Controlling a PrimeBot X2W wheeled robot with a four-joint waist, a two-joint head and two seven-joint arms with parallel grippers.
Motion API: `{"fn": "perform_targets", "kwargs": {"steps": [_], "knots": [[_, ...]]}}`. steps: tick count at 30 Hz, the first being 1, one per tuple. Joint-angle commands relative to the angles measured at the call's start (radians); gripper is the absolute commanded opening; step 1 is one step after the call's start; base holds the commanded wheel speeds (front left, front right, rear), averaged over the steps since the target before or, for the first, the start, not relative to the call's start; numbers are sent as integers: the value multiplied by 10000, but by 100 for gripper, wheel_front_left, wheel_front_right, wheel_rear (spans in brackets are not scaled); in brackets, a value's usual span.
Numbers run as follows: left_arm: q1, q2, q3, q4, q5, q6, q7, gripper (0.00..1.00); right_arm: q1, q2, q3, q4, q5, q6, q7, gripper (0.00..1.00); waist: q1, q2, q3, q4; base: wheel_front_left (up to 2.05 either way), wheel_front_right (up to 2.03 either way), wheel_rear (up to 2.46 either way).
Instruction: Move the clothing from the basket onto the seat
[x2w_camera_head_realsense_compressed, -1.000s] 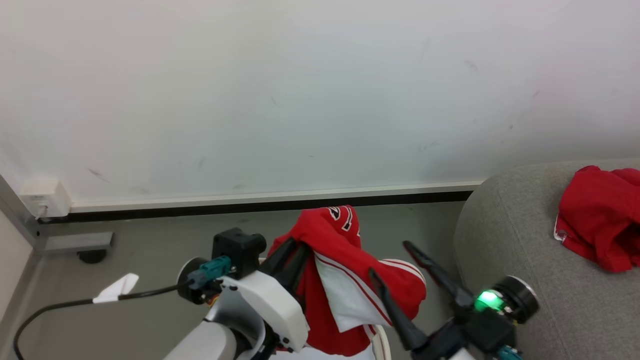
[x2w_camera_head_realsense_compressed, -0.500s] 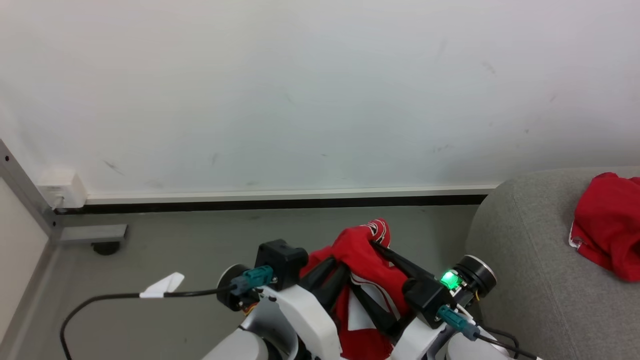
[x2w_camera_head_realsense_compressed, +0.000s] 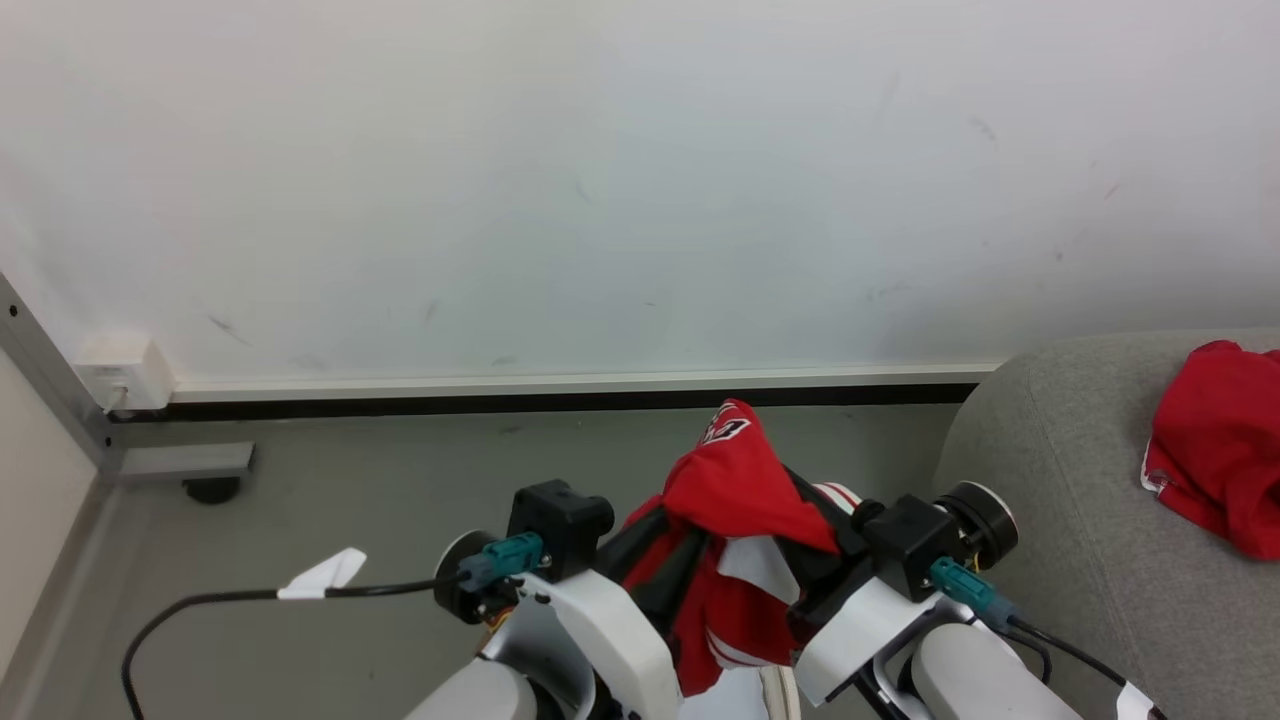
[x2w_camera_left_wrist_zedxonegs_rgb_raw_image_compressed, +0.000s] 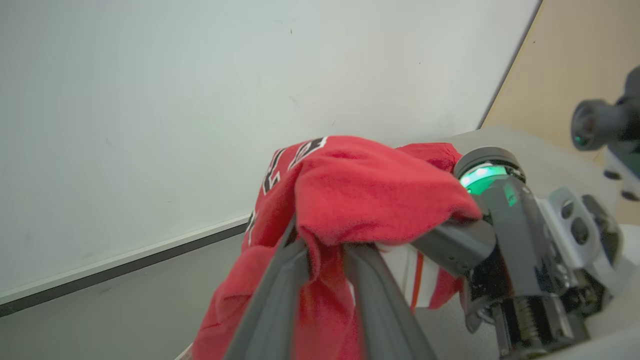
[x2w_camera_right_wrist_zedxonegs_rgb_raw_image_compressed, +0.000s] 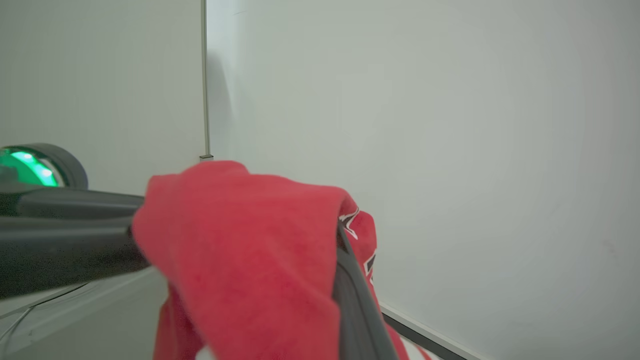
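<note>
Holding clothing (x2w_camera_head_realsense_compressed: 735, 490): left gripper (x2w_camera_left_wrist_zedxonegs_rgb_raw_image_compressed: 322, 247), seemingly right gripper (x2w_camera_head_realsense_compressed: 815, 530), beside seat (x2w_camera_head_realsense_compressed: 1050, 520) edge.

Grey sofa (x2w_camera_head_realsense_compressed: 1050, 520) with a red jersey (x2w_camera_head_realsense_compressed: 1215, 450) on top

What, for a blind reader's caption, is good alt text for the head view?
A red jersey hangs bunched between the left gripper and right gripper, above the floor by a white wall. A second jersey lies on the sofa at right.

Bare grey floor (x2w_camera_head_realsense_compressed: 350, 490) lies open left of the left claw (x2w_camera_head_realsense_compressed: 655, 535); the sofa (x2w_camera_head_realsense_compressed: 1060, 480) blocks close right of the right claw (x2w_camera_head_realsense_compressed: 810, 530), wall (x2w_camera_head_realsense_compressed: 600, 200) ahead.
</note>
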Motion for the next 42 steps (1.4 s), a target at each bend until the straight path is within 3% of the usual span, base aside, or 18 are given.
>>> {"fn": "perform_targets", "kwargs": {"steps": [1,14,23,30,42], "knots": [[24,36,5,59,-140,44,-82,100,142,-15,-169,-21,129,-26,-44,0,0,0,2,-23,0,0,0],[317,-23,-234,200,-37,55,-405,100,188,-12,-1903,-45,-111,-26,-41,0,0,0,34,-177,0,0,0],[334,-32,-216,347,-90,138,-617,100,227,-12,-2308,-69,-342,-26,-41,0,0,0,65,-543,0,0,0],[360,-7,-235,345,-80,159,-727,100,317,-61,-2528,-303,-606,-26,-42,0,0,0,210,-1313,0,0,0],[186,-187,-333,441,71,136,-1194,100,1008,-736,-3085,-1501,-729,-26,-40,0,0,0,564,-2952,0,0,0]]}}
